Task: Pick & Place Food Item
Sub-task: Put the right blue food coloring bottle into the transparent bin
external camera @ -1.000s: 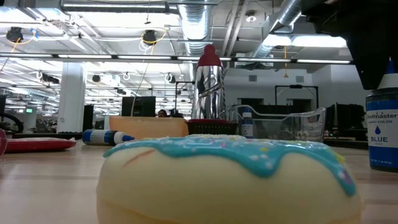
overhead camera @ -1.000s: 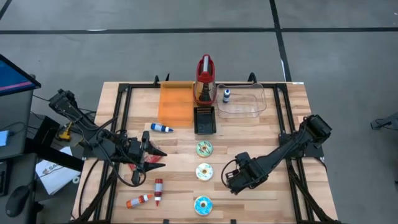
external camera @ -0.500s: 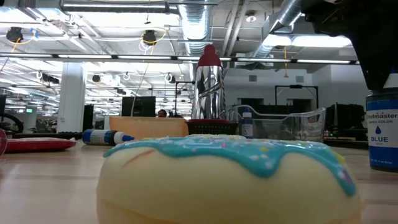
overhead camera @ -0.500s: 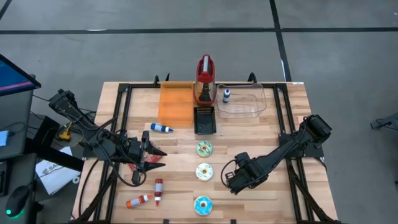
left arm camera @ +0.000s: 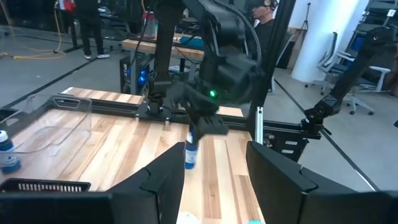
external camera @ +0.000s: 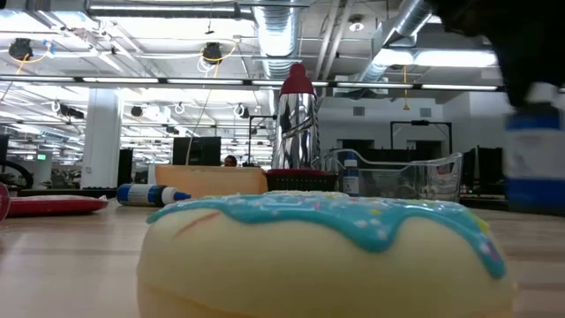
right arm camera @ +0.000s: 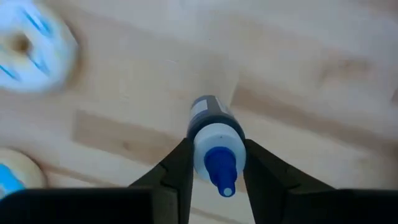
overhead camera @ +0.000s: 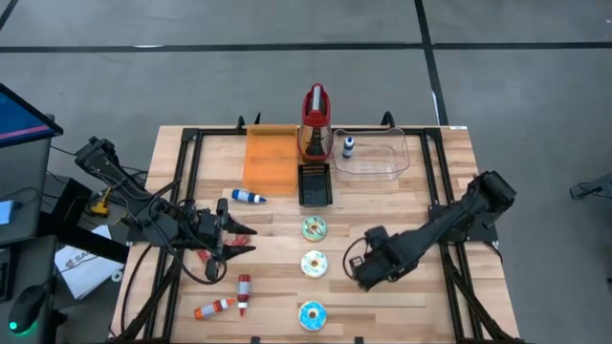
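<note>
One red snack packet (overhead camera: 202, 255) lying flat, partly under left end effector (overhead camera: 247, 241)

We stood in a robotics lab: exposed ceiling ducts (external camera: 291, 26) and strip lights (external camera: 159, 84) ran overhead, office chairs (left arm camera: 333, 59) and workbenches (left arm camera: 146, 45) sat behind the wooden table (overhead camera: 402, 201), a monitor (overhead camera: 19, 115) at nine o'clock.

red packet (overhead camera: 205, 256) under left pincer (overhead camera: 245, 240)
</note>
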`<action>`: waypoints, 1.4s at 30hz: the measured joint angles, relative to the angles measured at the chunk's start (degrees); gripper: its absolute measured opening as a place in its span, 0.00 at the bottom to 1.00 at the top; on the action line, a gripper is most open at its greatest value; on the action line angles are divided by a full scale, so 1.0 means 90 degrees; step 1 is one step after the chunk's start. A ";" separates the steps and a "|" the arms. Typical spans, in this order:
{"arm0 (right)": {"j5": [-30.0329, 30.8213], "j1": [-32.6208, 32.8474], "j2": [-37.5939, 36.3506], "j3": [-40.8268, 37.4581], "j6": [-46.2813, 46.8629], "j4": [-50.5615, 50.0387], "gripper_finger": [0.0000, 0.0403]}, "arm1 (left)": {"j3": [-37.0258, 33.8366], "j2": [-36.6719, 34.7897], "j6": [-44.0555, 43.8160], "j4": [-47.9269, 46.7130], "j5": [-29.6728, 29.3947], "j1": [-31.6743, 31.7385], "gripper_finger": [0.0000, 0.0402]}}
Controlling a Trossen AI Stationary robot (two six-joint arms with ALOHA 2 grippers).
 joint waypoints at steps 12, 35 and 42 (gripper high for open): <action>0.1486 -0.2857 -0.1763 0.0005 -0.3233 -0.0911 0.26 | 0.0000 0.0000 -0.0004 -0.0397 -0.0962 0.0025 0.42; -0.0540 -0.8169 -0.0301 0.0560 -1.0287 0.0722 0.26 | 0.0000 -0.0001 -0.0687 -0.0378 -0.1604 0.0640 0.42; -0.0594 -0.8411 0.0364 0.0810 -1.0680 0.0804 0.26 | 0.0000 0.0000 -0.0845 -0.0380 -0.1603 0.0668 0.42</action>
